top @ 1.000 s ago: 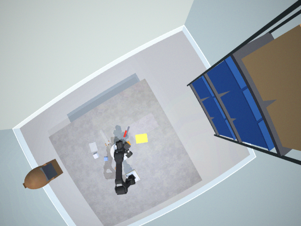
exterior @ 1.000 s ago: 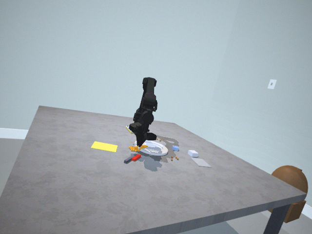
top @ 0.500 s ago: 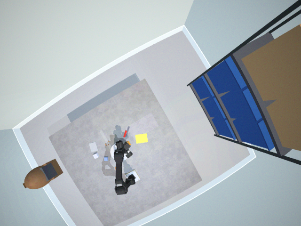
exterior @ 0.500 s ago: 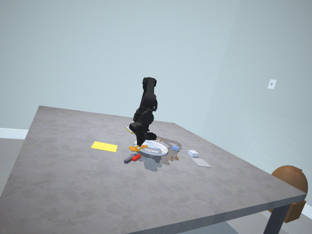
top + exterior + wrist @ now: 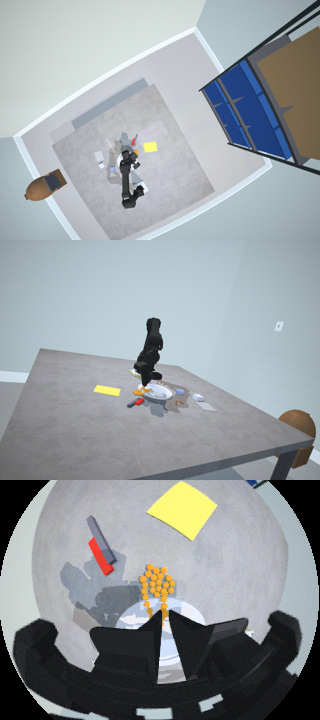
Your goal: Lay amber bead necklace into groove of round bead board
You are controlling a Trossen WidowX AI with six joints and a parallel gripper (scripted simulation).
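Observation:
The amber bead necklace [image 5: 156, 588] [image 5: 139, 391] [image 5: 135, 153] lies bunched in a heap at the edge of the round white bead board [image 5: 161, 393] [image 5: 130, 622], with a strand leading up into my fingers. My gripper [image 5: 164, 613] [image 5: 144, 385] is shut on that strand, low over the board's near rim. A few loose amber beads [image 5: 178, 402] lie on the table beside the board, and a few more [image 5: 160, 382] behind it. The arm hides most of the board in the overhead view.
A yellow sheet [image 5: 107, 390] [image 5: 182, 508] [image 5: 150, 146] lies to the left. A red and grey block [image 5: 135, 402] [image 5: 102, 551] lies in front of the board. A light blue cube [image 5: 180, 391], a white block [image 5: 197, 397] and a grey flat plate [image 5: 206, 406] lie to the right.

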